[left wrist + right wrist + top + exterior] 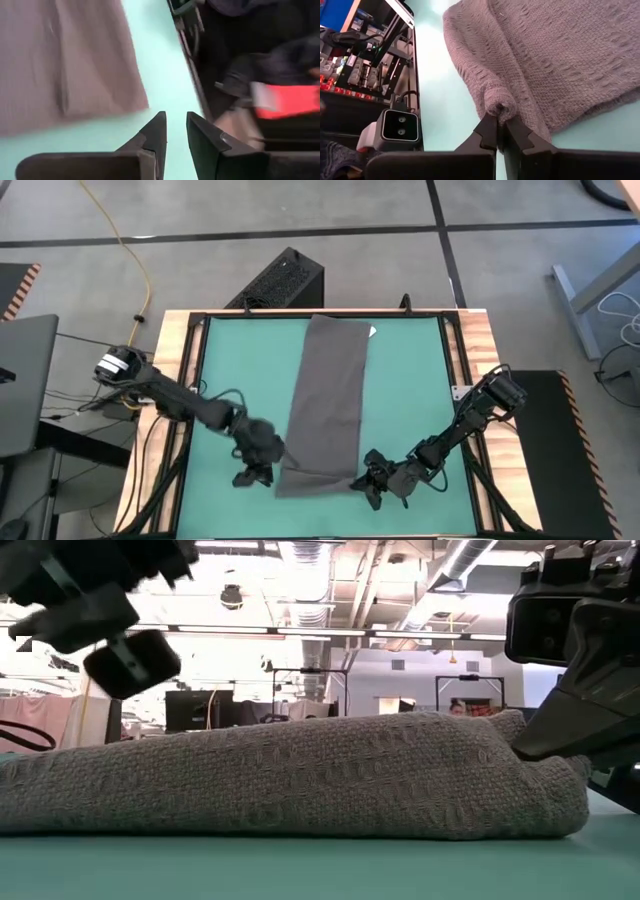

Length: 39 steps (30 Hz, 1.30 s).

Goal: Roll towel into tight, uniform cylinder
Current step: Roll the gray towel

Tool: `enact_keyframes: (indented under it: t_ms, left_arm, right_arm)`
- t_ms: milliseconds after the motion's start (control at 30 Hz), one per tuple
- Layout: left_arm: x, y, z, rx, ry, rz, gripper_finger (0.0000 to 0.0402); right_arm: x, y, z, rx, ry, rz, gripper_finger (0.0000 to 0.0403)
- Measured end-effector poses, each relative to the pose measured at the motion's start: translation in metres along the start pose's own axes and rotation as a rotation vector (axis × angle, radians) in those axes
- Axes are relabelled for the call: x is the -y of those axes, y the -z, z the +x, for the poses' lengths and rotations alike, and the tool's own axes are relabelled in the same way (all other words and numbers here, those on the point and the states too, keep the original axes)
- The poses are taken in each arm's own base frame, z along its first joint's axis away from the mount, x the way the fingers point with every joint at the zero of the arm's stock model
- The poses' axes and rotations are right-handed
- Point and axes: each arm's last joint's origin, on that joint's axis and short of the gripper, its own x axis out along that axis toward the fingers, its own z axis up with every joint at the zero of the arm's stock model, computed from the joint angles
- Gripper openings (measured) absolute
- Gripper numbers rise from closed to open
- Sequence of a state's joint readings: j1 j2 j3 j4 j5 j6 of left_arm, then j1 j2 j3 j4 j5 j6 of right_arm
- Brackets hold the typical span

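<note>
The dark grey towel [325,395] lies lengthwise on the green mat, from the far edge toward the near edge, with a small white tag [372,332] at its far right corner. Its near end is folded over into a low, thick roll [300,775]. My left gripper [175,132] hovers open just off the towel's near left corner [137,102], with bare mat between its fingers. My right gripper [500,132] is shut on the roll's right end, at the towel's near right corner [352,480]. My right gripper pinches a bunched fold of cloth [499,107] at the right end of the towel's rolled near end, between its two fingertips. The fingers come slanting down from the table's right side. The roll rests on the mat, and the cloth is slack.
The green mat [240,360] has bare room on both sides of the towel. A wooden frame with black rails [180,350] borders it. A black box [285,280] stands beyond the far edge. A small camera [400,125] sits at the near edge.
</note>
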<state>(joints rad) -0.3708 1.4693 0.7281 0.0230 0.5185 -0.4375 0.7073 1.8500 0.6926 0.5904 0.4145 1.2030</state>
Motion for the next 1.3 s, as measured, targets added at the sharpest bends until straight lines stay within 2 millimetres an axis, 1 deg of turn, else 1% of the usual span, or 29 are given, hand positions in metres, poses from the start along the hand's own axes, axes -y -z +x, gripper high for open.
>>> enact_keyframes:
  t_ms: [200, 267, 333, 433, 567, 700, 867, 967, 1167, 1233, 1300]
  left_arm:
    - [0.038, 0.023, 0.031, 0.106, -0.346, 0.362, 0.0065]
    - [0.045, 0.029, 0.038, 0.137, -0.445, 0.439, 0.0070]
    - [0.048, 0.032, 0.042, 0.150, -0.490, 0.485, 0.0081]
    - [0.047, 0.035, 0.050, 0.162, -0.482, 0.452, 0.0107]
    - [0.040, 0.040, 0.063, 0.137, -0.458, 0.401, 0.0153]
    - [0.033, 0.042, 0.074, 0.142, -0.460, 0.395, 0.0197]
    - [0.027, 0.046, 0.085, 0.141, -0.447, 0.347, 0.0234]
    - [0.023, 0.050, 0.091, 0.130, -0.434, 0.288, 0.0241]
    - [0.015, 0.055, 0.098, 0.126, -0.463, 0.232, 0.0242]
    - [0.014, 0.055, 0.098, 0.136, -0.481, 0.209, 0.0239]
    - [0.013, 0.055, 0.098, 0.138, -0.486, 0.190, 0.0225]
  right_arm:
    - [0.000, 0.000, 0.000, 0.007, 0.002, -0.003, 0.0026]
    - [0.000, -0.001, 0.000, 0.007, 0.004, -0.003, 0.0026]
    - [0.000, -0.001, 0.000, 0.008, 0.004, -0.003, 0.0026]
    - [0.000, -0.001, 0.000, 0.009, 0.003, -0.003, 0.0026]
    - [0.000, -0.001, 0.000, 0.008, 0.004, -0.005, 0.0027]
    - [0.001, -0.001, 0.000, 0.007, 0.007, -0.008, 0.0027]
    - [0.001, 0.000, 0.000, 0.005, 0.007, -0.013, 0.0027]
    - [0.001, 0.000, 0.000, 0.004, 0.009, -0.014, 0.0027]
    - [0.001, 0.000, 0.000, 0.005, 0.009, -0.012, 0.0027]
    - [0.001, 0.000, 0.000, 0.004, 0.009, -0.006, 0.0027]
    - [0.001, 0.000, 0.000, 0.005, 0.008, -0.005, 0.0026]
